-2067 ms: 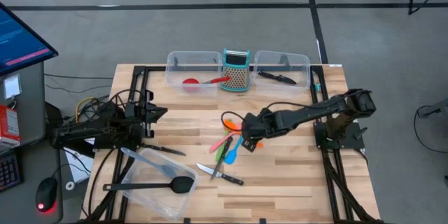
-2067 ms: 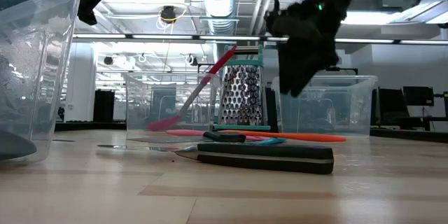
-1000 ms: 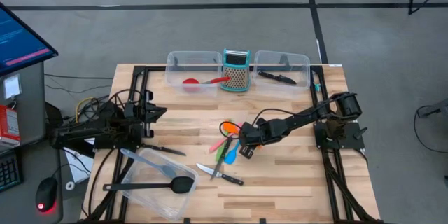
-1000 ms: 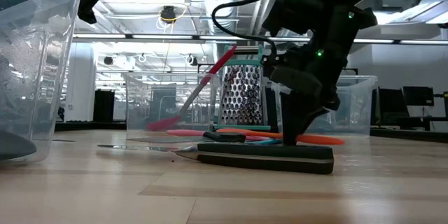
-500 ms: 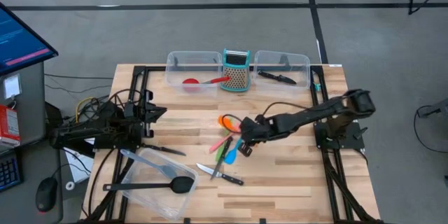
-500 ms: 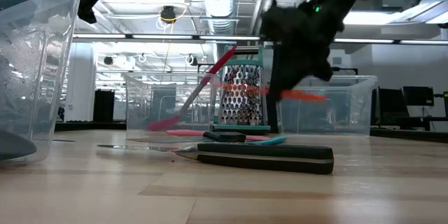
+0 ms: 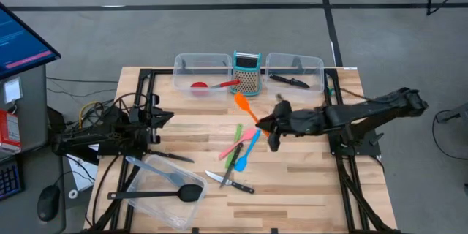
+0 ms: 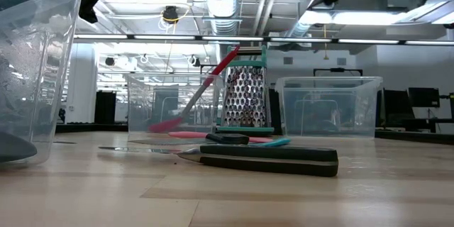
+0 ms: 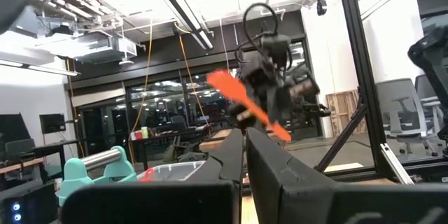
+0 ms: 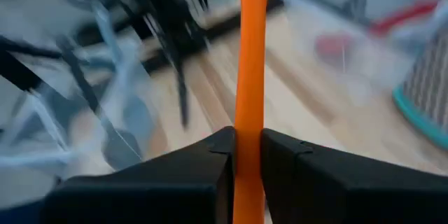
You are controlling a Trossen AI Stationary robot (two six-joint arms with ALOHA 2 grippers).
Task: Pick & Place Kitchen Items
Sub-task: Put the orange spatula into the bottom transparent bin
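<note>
Slippage looked the main risk: the right gripper fingers pinched the orange spatula near its handle end, aloft beside the grater. Left gripper waited shut at the surface edge.

Orange spatula clamped between the right end effector fingers, above blurred wooden table.
</note>
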